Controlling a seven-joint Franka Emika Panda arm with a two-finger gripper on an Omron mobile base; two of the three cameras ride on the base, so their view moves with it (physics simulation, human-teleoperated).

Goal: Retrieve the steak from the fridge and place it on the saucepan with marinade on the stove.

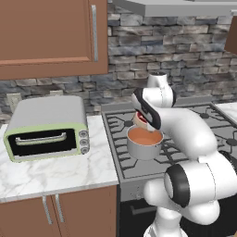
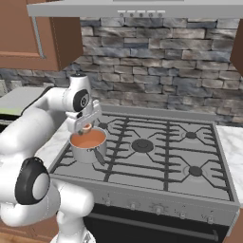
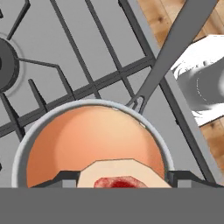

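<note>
Steak sits pinched in the claw, whose two tips are half open and closed on its sides. It hangs right over the saucepan so it can drop into the orange marinade. That pan rests on the stove, handle pointing toward the front.
</note>
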